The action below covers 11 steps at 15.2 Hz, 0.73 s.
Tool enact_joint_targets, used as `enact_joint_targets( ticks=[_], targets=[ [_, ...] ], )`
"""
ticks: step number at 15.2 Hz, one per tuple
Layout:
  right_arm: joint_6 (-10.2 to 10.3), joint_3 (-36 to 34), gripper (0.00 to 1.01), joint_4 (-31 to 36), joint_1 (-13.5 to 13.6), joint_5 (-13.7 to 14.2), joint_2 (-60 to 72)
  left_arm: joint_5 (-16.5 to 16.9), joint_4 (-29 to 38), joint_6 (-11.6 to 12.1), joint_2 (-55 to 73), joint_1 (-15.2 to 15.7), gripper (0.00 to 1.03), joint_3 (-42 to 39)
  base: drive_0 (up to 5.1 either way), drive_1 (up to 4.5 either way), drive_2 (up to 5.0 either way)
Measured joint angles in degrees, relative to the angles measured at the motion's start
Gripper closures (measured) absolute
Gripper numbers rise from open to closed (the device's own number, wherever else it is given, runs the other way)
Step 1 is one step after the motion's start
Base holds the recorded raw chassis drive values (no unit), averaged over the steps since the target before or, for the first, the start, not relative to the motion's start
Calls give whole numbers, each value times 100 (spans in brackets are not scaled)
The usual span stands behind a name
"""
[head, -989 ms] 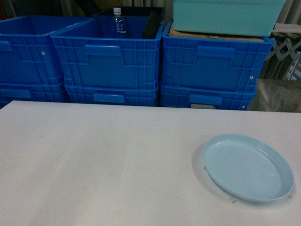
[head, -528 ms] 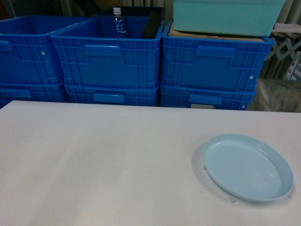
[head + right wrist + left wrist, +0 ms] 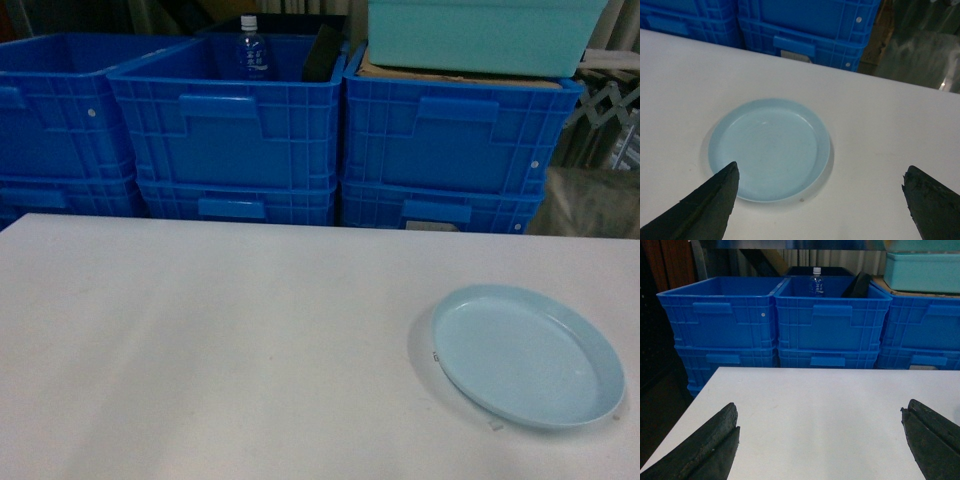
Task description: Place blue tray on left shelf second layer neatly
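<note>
The blue tray [image 3: 527, 355], a pale round shallow dish, lies flat on the white table [image 3: 200, 340] near its front right corner. In the right wrist view the blue tray [image 3: 770, 147] sits just ahead and left of my right gripper [image 3: 822, 166], which is open and empty, its left fingertip over the tray's near rim. My left gripper [image 3: 821, 405] hangs open over bare table, holding nothing. Neither gripper appears in the head view. Of the left shelf only a shiny crossbar [image 3: 790, 244] shows above the crates; I cannot pick out its second layer.
Stacked dark-blue crates [image 3: 230, 120] stand in a row right behind the table's far edge. One holds a water bottle [image 3: 250, 45]. A teal tub [image 3: 480, 35] rests on cardboard on the right crate. Grey sheeting [image 3: 590, 200] lies beyond the right end.
</note>
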Motion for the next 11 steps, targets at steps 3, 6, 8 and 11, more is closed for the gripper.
enact_joint_targets(
  ticks=[3,6,8,11],
  targets=[
    [-168,28,3,538,308,221,866,2,-2,0,0,0,5,0,0,0,0],
    [-175,39,3,1045,605,337,1370,2,-2,0,0,0,5,0,0,0,0],
    [-142,155,3,1377,713,461,1926,2,0,0,0,0,5,0,0,0,0],
    [-107,535,3,1290,623,511,2846,4,-2,0,0,0,5,0,0,0,0]
  ],
)
